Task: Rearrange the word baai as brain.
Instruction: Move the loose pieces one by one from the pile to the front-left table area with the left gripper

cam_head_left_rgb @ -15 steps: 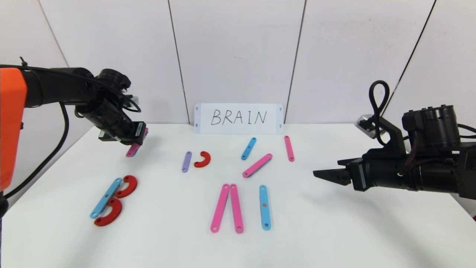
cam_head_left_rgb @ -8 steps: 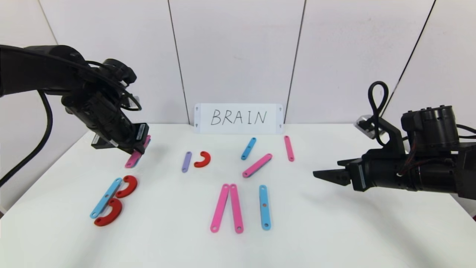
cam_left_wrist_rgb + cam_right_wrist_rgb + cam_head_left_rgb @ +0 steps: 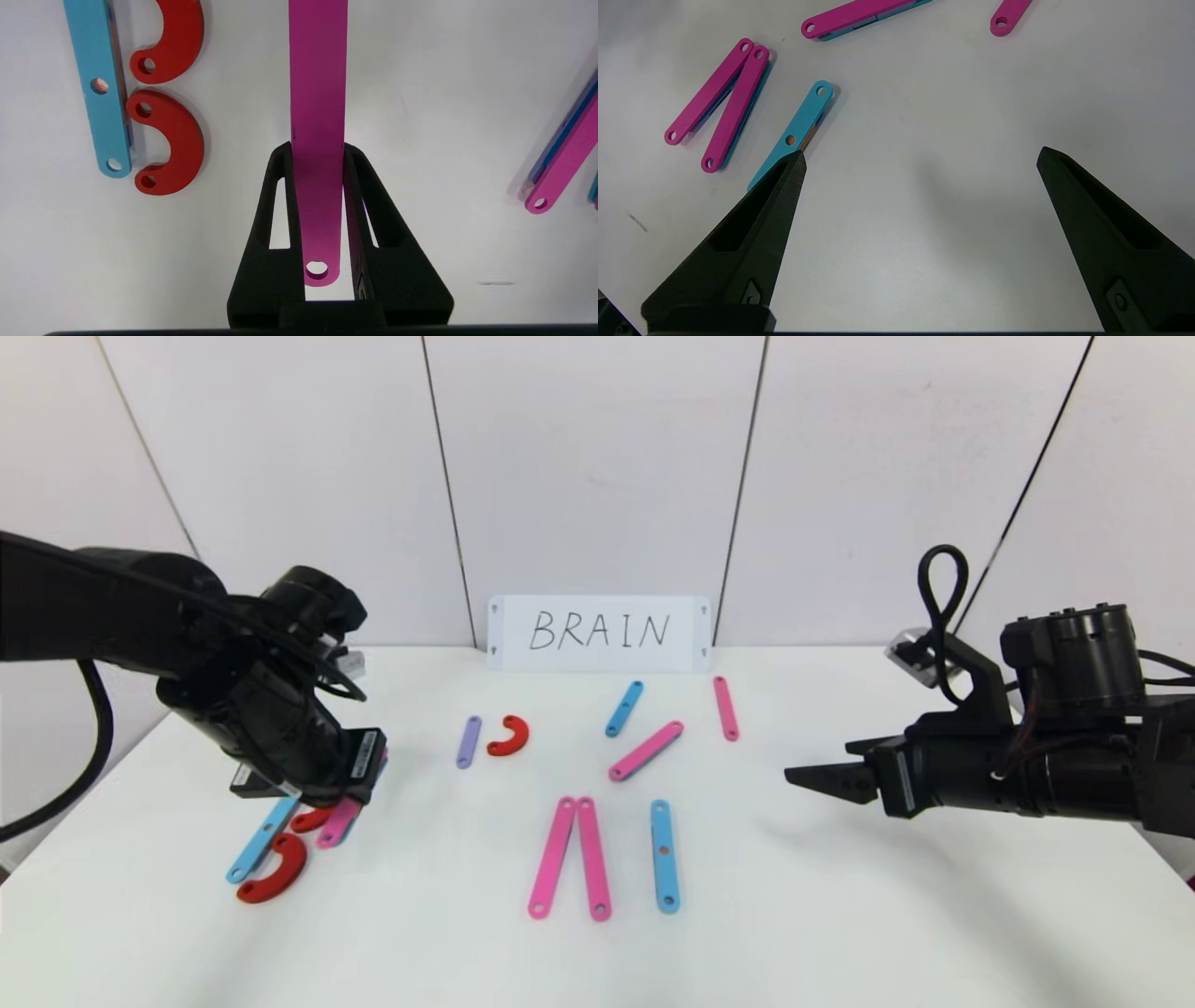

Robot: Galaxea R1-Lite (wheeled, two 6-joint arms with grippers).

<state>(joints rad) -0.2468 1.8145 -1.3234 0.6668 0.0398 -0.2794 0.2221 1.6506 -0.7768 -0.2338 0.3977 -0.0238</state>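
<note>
One pink bar (image 3: 318, 140), clamped in the left claw (image 3: 359, 782), has come down beside the B (image 3: 280, 840), likely starting R; right claw (image 3: 822, 777) hangs open.

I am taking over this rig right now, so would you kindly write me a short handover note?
Left gripper: shut on a pink bar, held beside the finished B at front left.
Right gripper: open, empty, hovering at the table's right.
Purple bar with red crescent lie mid-table; a pink pair and blue bar lie in front.
Done: B, A, I. Left: R, N.
</note>
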